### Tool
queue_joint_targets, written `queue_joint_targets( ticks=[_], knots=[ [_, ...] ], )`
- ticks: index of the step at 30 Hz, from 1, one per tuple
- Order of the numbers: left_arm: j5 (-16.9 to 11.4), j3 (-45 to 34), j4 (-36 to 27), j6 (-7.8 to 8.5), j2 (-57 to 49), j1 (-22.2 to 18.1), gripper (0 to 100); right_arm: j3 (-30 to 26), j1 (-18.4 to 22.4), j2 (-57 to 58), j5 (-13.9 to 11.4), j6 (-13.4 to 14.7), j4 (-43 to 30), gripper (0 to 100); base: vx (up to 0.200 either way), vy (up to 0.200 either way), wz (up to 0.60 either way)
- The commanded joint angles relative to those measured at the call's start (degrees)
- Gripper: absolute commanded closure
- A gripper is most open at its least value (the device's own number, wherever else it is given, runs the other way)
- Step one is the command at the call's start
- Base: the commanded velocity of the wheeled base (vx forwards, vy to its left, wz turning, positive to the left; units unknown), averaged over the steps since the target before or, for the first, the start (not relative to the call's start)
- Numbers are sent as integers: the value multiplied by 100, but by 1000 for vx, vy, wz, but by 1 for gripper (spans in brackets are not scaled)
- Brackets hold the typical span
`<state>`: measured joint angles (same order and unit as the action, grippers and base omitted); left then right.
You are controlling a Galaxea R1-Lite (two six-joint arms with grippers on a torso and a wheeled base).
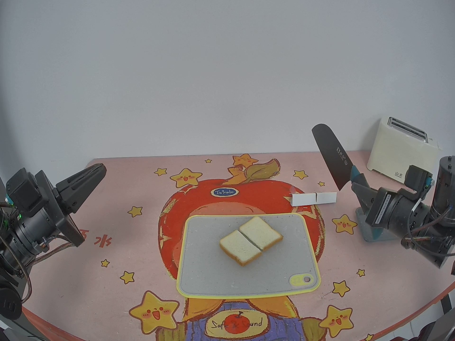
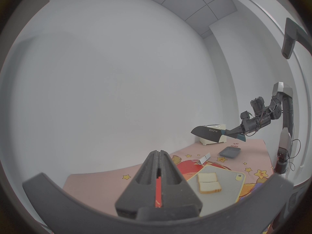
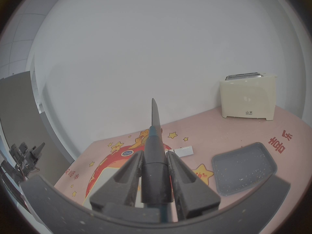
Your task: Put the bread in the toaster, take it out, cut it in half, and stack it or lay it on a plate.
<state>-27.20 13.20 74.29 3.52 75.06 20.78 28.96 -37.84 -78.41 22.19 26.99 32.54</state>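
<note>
Bread (image 1: 251, 240) lies near the middle of the cutting board (image 1: 208, 271), already divided: two rectangular halves sit side by side along one straight cut. The crumb is pale and soft-looking, the crust a thin brown edge; how far it is toasted cannot be judged.

Assessment: toasting and cutting appear done. What is left is moving the halves to the plate (image 3: 243, 168), a shallow grey rectangular tray with rounded corners and crumbs on its floor. It stands on the counter (image 1: 118, 185) to the robot's right, near the toaster (image 1: 403, 150).

The board is a flat, matte grey slab with a yellow rim. The right gripper (image 3: 155, 166) has its fingers clenched on the dark handle of the knife (image 1: 332, 155). The broad dark blade is raised clear of the board, and the knife will presumably need setting down first.

The left gripper (image 1: 90, 176) hangs over the counter's left side, well apart from the board, fingers pressed together on nothing. The toaster is a smooth cream box; nothing protrudes from its slots. A pink cartoon-printed mat covers the counter, and a small white block (image 1: 313, 198) lies behind the board.
</note>
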Motion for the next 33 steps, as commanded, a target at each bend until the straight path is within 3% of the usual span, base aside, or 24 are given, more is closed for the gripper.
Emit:
queue_joint_targets(
  ticks=[1,33],
  knots=[
    [4,-28,-2,8,-79,66,100,-128,84,-96,-57,26,16,100,0,0,0],
    [-14,-107,-11,8,-70,66,100,-400,172,-834,-65,52,69,100,0,0,0]
  ],
)
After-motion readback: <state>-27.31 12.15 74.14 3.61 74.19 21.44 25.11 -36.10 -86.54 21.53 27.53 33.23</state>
